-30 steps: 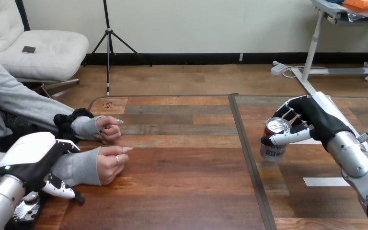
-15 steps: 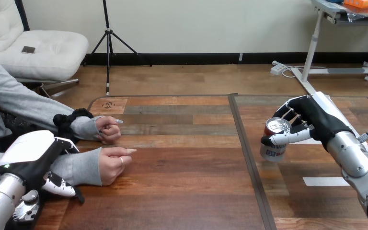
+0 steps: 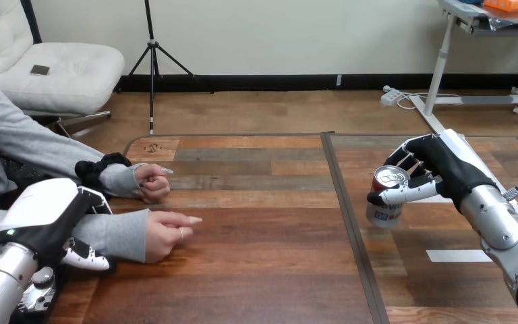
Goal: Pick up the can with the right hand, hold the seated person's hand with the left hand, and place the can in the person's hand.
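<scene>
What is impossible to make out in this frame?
- Head view: whether the left hand grips the person's forearm; the hand's own back covers the contact.
- The can: the right hand wraps its upper side; whether its base touches the table is unclear.
- The person's nearer hand: its palm faces away from the camera.

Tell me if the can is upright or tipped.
Upright: the can has its silver top facing up and its body vertical, with the right hand curled round it.
</scene>
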Controlling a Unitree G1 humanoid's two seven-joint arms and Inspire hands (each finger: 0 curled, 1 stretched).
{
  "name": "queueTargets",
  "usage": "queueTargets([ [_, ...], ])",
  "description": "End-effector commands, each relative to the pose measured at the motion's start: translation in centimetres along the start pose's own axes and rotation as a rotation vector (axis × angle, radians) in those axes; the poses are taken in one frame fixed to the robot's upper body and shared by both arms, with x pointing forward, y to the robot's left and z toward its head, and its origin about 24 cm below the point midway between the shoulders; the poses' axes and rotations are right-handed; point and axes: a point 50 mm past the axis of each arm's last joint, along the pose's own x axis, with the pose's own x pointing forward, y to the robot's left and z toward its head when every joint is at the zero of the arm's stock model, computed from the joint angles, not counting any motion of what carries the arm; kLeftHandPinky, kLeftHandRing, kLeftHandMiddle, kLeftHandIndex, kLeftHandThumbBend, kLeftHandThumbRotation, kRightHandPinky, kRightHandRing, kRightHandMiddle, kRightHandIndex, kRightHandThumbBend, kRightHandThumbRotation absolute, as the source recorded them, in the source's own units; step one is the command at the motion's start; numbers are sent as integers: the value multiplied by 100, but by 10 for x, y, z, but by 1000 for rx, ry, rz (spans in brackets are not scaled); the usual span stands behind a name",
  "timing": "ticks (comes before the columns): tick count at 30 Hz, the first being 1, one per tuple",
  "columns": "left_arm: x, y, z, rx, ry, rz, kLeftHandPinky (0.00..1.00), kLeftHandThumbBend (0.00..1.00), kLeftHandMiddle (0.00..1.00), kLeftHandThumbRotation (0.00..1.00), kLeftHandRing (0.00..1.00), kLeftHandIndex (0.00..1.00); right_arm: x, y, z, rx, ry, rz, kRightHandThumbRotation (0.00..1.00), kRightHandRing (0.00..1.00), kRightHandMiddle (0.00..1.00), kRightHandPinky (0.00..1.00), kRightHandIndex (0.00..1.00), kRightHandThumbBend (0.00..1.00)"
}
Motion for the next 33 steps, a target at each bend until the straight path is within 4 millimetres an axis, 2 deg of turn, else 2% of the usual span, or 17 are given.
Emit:
queueTargets([
  [1,10,19,5,3,-21,66,34,82,47,0,40,48,7,-20,22,17,-86,-82,0,39,44,36,45,77],
  [16,9,24,6,-22,-42,102,35,81,47,0,41,49,7,-19,22,9,-90,-81,0,39,44,36,45,77],
  [28,8,26,6,-12,-49,117,35,84,46,0,40,48,7,-19,21,-4,-83,-82,0,39,43,36,45,77],
  [33,8,26,6,-12,-53,138,32,86,43,0,37,48,7,-19,21,-1,-86,-82,0,38,43,35,45,77],
])
